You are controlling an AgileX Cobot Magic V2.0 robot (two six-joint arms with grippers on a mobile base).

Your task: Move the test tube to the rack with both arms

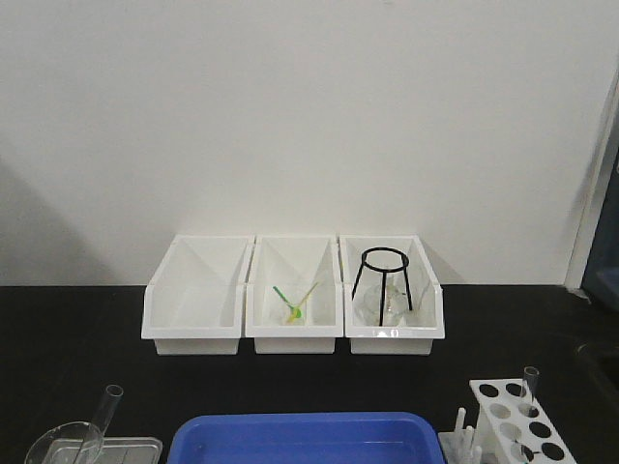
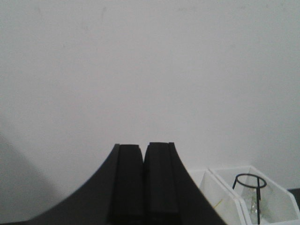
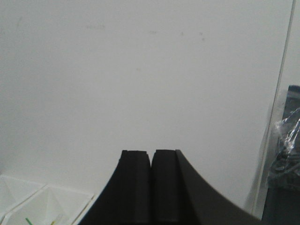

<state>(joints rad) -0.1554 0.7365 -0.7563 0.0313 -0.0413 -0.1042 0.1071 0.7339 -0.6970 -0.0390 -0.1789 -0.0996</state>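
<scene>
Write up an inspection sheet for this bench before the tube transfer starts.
Surface: black table.
Job's things: test tube leaning in a beaker, lower left; rack lower right, one other tube standing in it.
Clutter: three white bins at the back, black tripod in the right one; blue tray in front.
Grippers: left gripper and right gripper, jaws together, holding nothing.
Cables: nothing seen.
Surroundings: white wall.

This is a laboratory: a black tabletop [image 1: 77,329] against a bare white wall [image 1: 309,116] carries a white holed rack [image 1: 510,411] at five o'clock, a glass test tube [image 1: 103,418] at seven o'clock, and a black wire tripod [image 1: 384,288] in a white bin [image 1: 397,340].
</scene>
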